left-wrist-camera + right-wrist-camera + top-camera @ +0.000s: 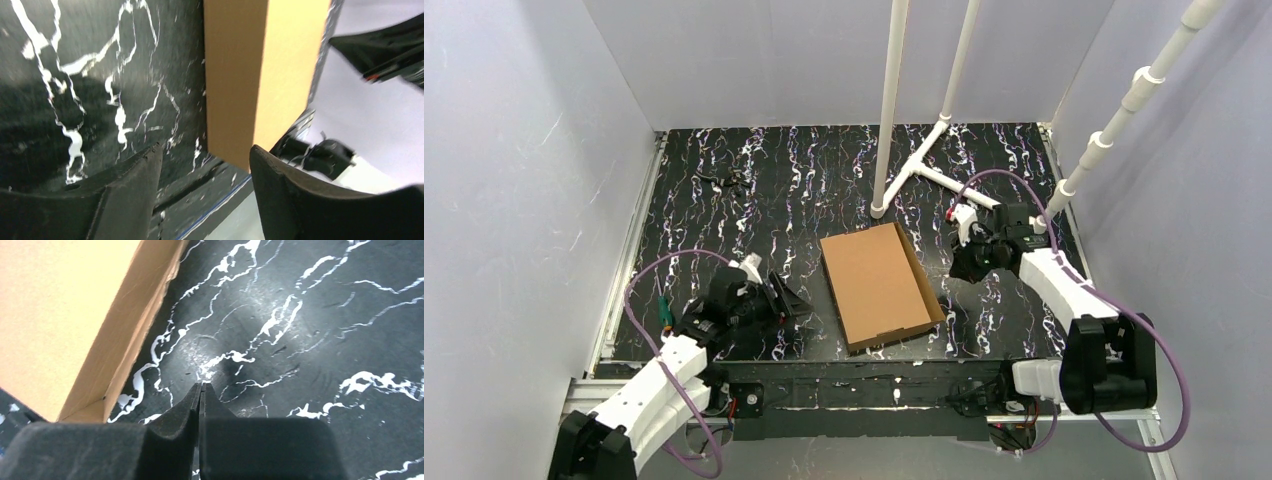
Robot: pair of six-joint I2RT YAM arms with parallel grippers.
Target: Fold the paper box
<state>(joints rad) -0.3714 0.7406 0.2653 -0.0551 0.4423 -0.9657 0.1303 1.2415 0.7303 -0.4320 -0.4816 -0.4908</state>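
Your overhead view is bright, even and sharp, with only a thin shadow beside the box (879,285) on the bench (724,215). Your left wrist view is motion-blurred throughout, the left hand (206,150) dark and soft-edged, the wall (370,115) washed out. Your right wrist view is crisp, with a pale sheen on the glossy bench beyond the right hand (201,387).

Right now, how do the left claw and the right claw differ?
The left claw stands open with its fingers well apart, while the right claw is shut with its fingers pressed together. The left claw sits to the left of the paper box, and the right claw sits to its right. Both hold nothing, and neither grips the box.
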